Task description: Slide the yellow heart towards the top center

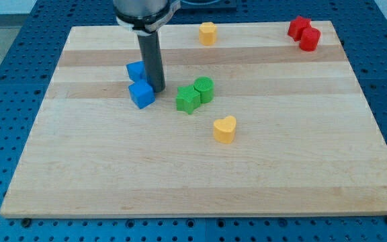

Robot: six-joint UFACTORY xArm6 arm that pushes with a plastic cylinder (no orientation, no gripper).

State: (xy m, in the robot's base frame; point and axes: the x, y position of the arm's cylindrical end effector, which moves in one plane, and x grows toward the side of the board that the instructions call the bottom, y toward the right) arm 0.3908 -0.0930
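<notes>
The yellow heart (225, 129) lies on the wooden board (200, 175), a little right of the middle. My tip (158, 89) rests on the board to the upper left of the heart, well apart from it. The tip stands right beside two blue blocks: a blue cube (141, 95) at its lower left and another blue block (136, 70) behind it to the left. A green star (187, 99) and a green cylinder (204, 89) sit between the tip and the heart.
A second yellow block (208, 33) sits near the board's top edge at centre. Two red blocks (304, 32) sit together at the top right corner. A blue perforated table surrounds the board.
</notes>
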